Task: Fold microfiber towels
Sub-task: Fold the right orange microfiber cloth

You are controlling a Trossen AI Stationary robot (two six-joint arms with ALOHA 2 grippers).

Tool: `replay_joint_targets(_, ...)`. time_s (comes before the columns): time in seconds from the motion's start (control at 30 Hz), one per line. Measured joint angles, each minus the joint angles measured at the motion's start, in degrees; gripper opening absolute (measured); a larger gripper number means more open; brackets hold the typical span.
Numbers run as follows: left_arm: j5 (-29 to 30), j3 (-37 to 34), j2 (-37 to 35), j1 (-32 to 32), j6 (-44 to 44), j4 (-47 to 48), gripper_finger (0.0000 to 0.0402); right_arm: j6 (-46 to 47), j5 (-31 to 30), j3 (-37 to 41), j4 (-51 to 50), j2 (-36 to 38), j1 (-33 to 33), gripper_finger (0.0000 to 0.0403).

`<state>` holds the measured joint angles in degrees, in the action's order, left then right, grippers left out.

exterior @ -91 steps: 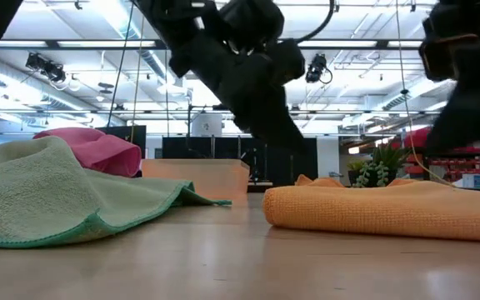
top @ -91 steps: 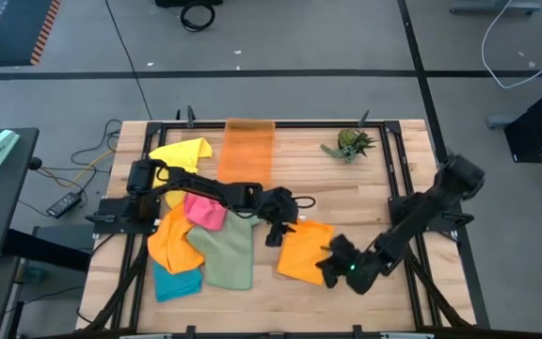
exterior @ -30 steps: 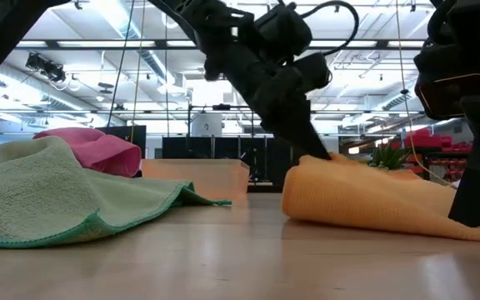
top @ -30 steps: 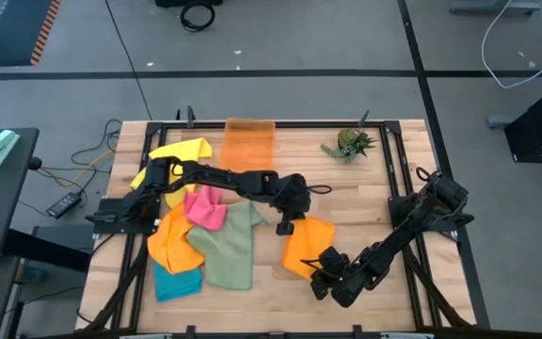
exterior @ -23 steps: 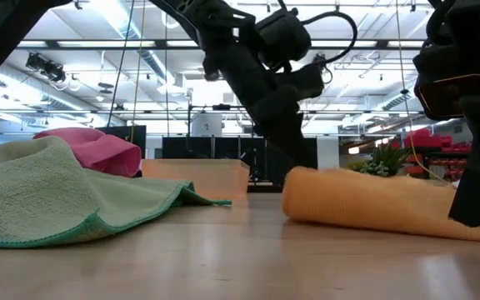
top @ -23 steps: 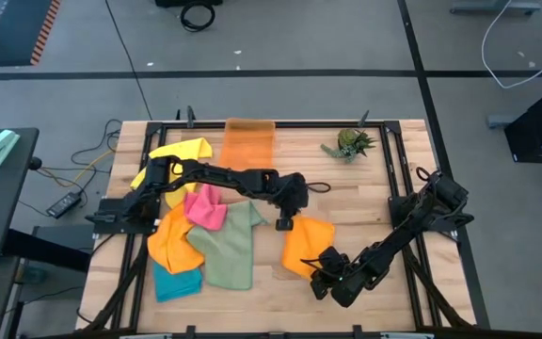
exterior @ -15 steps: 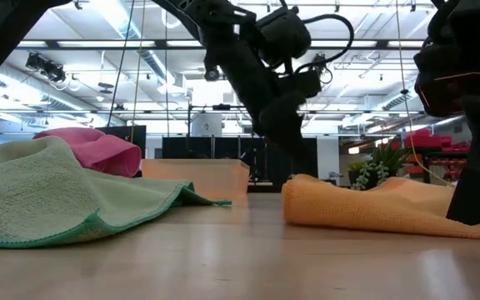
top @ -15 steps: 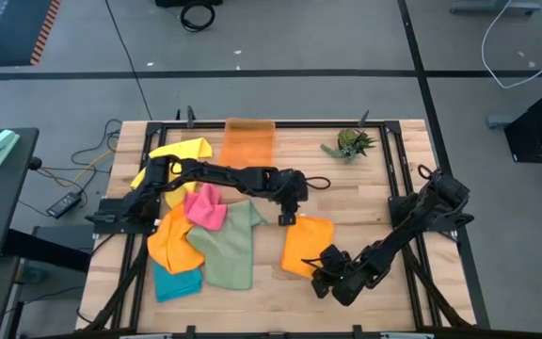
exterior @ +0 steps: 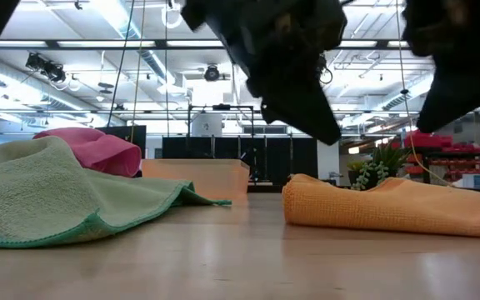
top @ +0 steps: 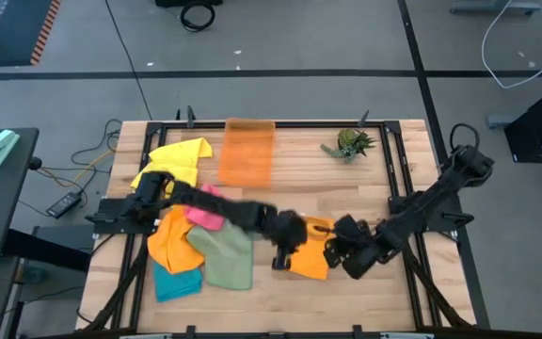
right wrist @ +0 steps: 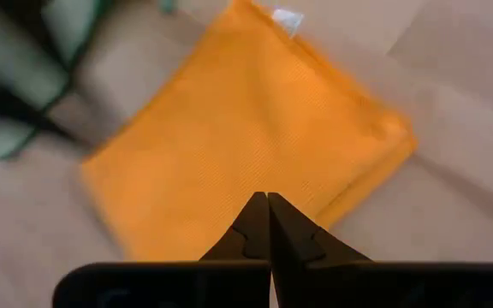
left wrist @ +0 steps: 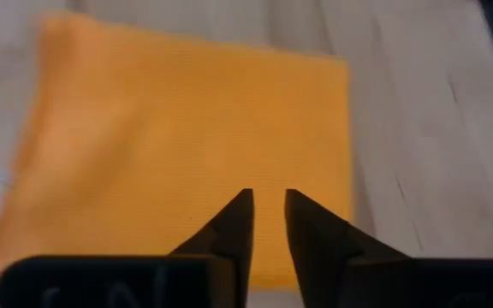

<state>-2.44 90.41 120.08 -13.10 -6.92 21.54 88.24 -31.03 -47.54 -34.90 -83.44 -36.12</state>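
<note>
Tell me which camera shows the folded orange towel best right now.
The right wrist view: the folded orange towel fills it, nearly every edge visible. The left wrist view has the gripper over part of one side. The high view has both arms over it, and the low view shows only its near edge.

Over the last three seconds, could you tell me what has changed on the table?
The orange towel stayed a folded rectangle lying flat. The left gripper moved to the near-left side; the right gripper, shut, moved from the near edge to the right side. The towel pile, tray and plant stayed put.
</note>
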Motion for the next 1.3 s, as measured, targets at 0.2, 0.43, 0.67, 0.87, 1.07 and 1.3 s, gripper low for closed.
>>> replay_joint_targets(0.2,6.7,0.1,2.8,-3.7,-2.2,-1.3,0.0008,-10.9,7.9,8.3,13.7,-0.7,8.6,0.0)
replay_joint_targets(0.43,7.1,-2.7,5.5,-2.7,-7.5,-1.9,0.0024,-11.7,9.5,12.6,17.1,-0.7,11.2,0.0)
replay_joint_targets(0.67,7.0,-4.3,5.6,-1.8,-8.2,-5.4,0.0006,-9.3,10.2,15.1,17.7,-1.0,11.2,0.0)
replay_joint_targets(0.87,7.3,-4.6,1.8,1.1,-7.6,-4.9,0.0042,-10.9,11.0,13.4,16.7,0.4,11.2,0.0)
replay_joint_targets(1.07,7.3,-4.7,-2.3,3.8,-7.0,-2.1,0.0087,-13.6,10.6,11.3,15.5,4.8,11.1,0.0)
replay_joint_targets(1.3,6.8,-4.7,1.0,7.3,-6.0,-3.6,0.0085,-13.5,11.7,11.3,16.0,2.9,7.5,0.0)
